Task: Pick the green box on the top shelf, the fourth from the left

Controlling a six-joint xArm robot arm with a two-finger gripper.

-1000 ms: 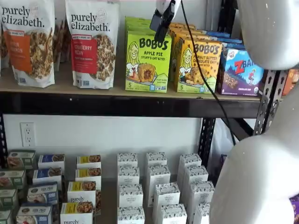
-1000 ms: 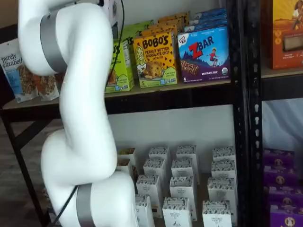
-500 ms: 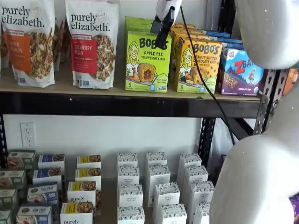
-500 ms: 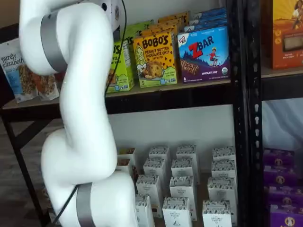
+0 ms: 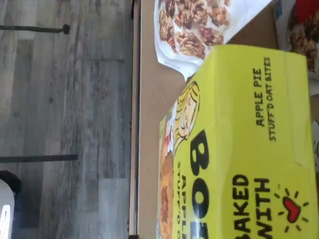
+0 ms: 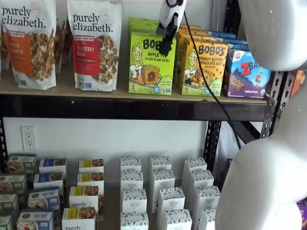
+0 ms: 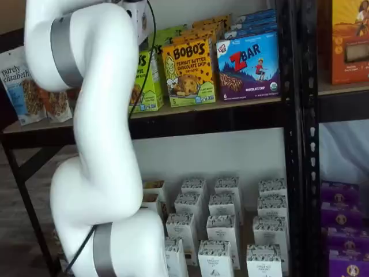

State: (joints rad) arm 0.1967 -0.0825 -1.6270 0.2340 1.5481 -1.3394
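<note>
Here the green box (image 6: 151, 64) stands upright at the front of the top shelf (image 6: 120, 106). It says Bobo's Apple Pie on it, and there is a drawn girl with yellow hair. More green boxes stand in a row behind it. In the wrist view the green box (image 5: 239, 149) fills much of the picture, and you can read "Apple Pie Stuff'd Oat Bites" on its top. The tan board of the shelf shows beside it, and a gray wood floor (image 5: 65, 119) lies far below.

The tool (image 6: 167, 36) hangs down in front of the top part of the green box. Its black fingers point down, and a black cable (image 6: 206, 81) runs beside them. From this side I cannot see a gap between the fingers, so I cannot tell by looking if they touch the box. The tool is spread as wide as it goes, and it holds nothing.

Just beside the green box stands a yellow-orange Bobo's box (image 6: 204, 69). Next to that is a blue ZBar box (image 6: 247, 74). On the other side stands a white granola bag (image 6: 95, 45). The big white arm (image 7: 98, 144) hides part of the green box in a shelf view.
</note>
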